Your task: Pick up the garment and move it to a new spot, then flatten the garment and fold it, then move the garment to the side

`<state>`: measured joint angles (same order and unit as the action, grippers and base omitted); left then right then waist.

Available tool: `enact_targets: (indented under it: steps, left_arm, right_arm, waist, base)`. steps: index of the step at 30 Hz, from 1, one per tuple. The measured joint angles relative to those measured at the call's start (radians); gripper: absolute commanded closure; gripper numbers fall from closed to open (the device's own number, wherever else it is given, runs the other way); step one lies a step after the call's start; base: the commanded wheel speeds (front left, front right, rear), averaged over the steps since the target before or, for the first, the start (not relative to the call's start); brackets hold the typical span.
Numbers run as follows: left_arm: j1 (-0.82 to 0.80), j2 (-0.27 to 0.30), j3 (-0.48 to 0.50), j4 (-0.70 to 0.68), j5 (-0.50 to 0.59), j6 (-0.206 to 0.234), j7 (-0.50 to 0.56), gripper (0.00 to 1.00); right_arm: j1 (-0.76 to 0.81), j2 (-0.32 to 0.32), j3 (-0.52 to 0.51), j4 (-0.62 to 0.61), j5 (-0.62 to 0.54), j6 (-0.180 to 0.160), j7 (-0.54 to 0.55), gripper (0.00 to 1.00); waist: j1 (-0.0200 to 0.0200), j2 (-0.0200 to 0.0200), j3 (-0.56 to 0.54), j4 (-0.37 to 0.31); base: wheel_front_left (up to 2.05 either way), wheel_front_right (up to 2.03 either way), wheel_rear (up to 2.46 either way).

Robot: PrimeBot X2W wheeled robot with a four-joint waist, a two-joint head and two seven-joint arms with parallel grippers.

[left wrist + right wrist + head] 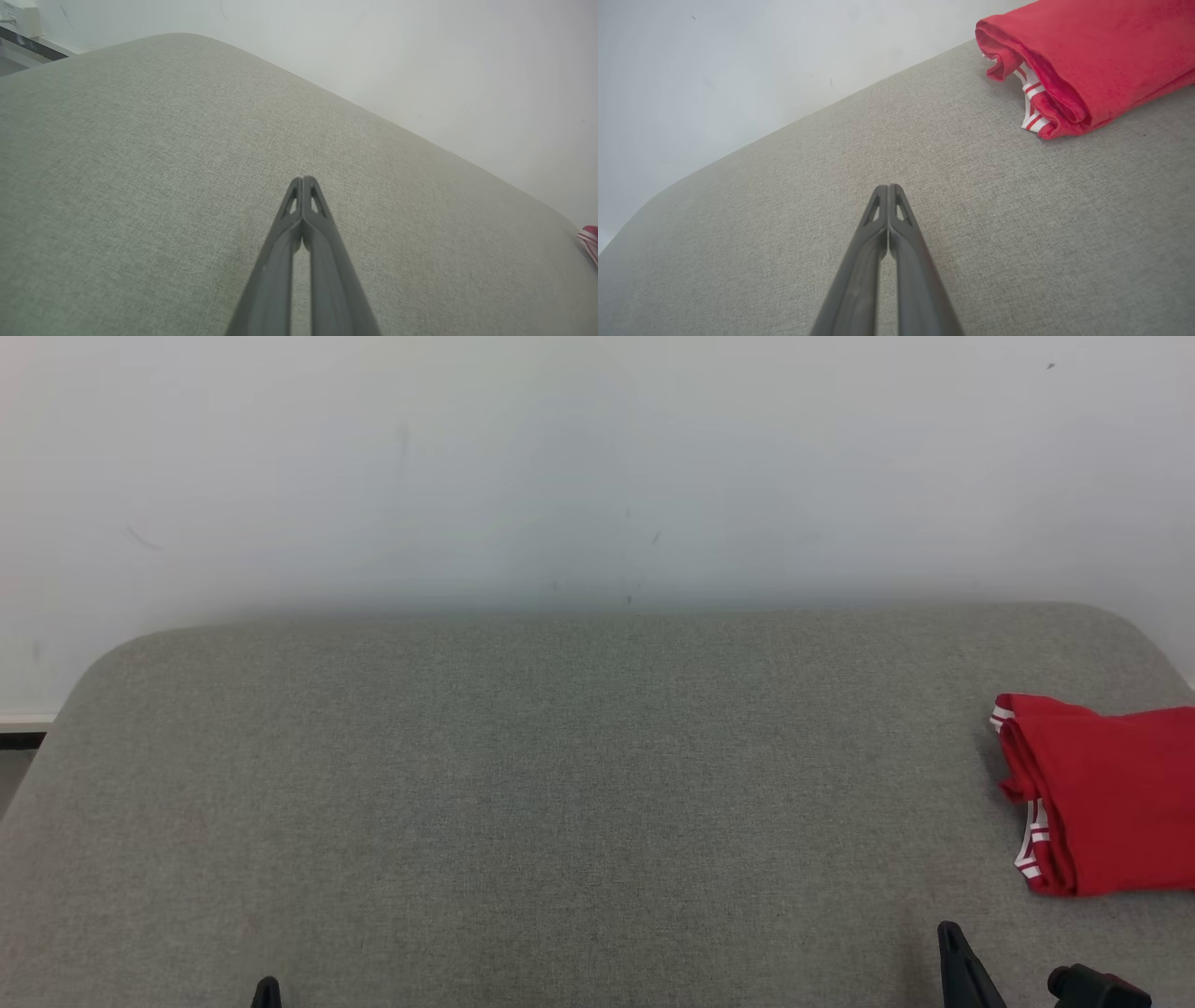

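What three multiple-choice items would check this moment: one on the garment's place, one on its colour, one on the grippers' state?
1. Where on the grey padded surface does the garment lie in the head view?
A. far to the robot's left
B. in the centre
C. far to the robot's right

2. What colour is the garment?
A. red with white-striped trim
B. plain blue
C. black with yellow dots

3. How do the left gripper and right gripper stand?
A. both open wide
B. both shut, holding nothing
C. right shut on the garment

Key:
1 C: the garment sits at the right side of the head view, cut off by its edge.
2 A: the right wrist view shows red cloth with white-striped trim.
3 B: in each wrist view the fingertips press together, and the garment lies apart from them.
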<state>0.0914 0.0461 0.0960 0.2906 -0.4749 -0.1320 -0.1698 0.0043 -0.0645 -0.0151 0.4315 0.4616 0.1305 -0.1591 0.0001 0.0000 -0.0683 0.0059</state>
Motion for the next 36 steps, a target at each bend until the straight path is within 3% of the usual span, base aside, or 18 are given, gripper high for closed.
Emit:
enact_targets:
  steps: [36]
  left_arm:
    - [-0.086, 0.001, 0.007, -0.02, -0.509, 0.0, 0.127, 1.0]
  right_arm:
    - [-0.046, 0.007, -0.044, -0.083, 0.513, 0.0, 0.121, 1.0]
  waist:
    - [0.0, 0.0, 0.024, -0.002]
  base:
    - [0.0, 0.0, 0.0]
